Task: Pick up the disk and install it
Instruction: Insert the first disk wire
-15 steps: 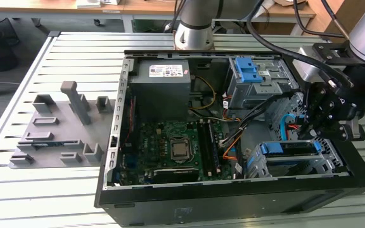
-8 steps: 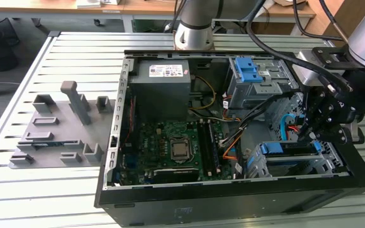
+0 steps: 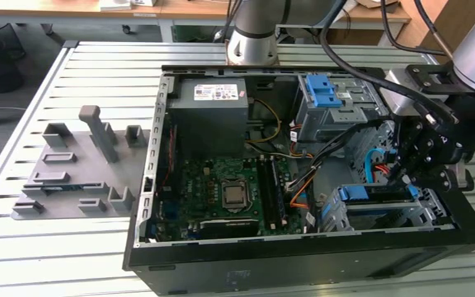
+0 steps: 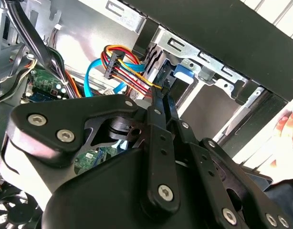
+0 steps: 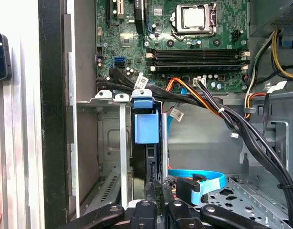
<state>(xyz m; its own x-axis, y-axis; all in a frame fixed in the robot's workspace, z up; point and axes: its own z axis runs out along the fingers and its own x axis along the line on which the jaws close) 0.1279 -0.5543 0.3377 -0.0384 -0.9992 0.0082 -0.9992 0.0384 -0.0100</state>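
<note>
The disk stands on edge inside the lower metal drive bay of the open computer case, at the exterior view's right; its blue carrier frame shows on top. In the first wrist view the blue carrier tab sits between the bay's rails, with the disk's dark edge running toward the camera. My gripper hangs right over the disk's near end. In the second wrist view its thin fingers nearly meet at the tips, not quite shut, next to the blue carrier and the coloured power wires.
Black cable bundles, a blue flat cable and orange wires crowd the space beside the bay. The motherboard, the power supply and the upper bay with a blue latch fill the case. A grey fixture lies left. A hand is outside the case.
</note>
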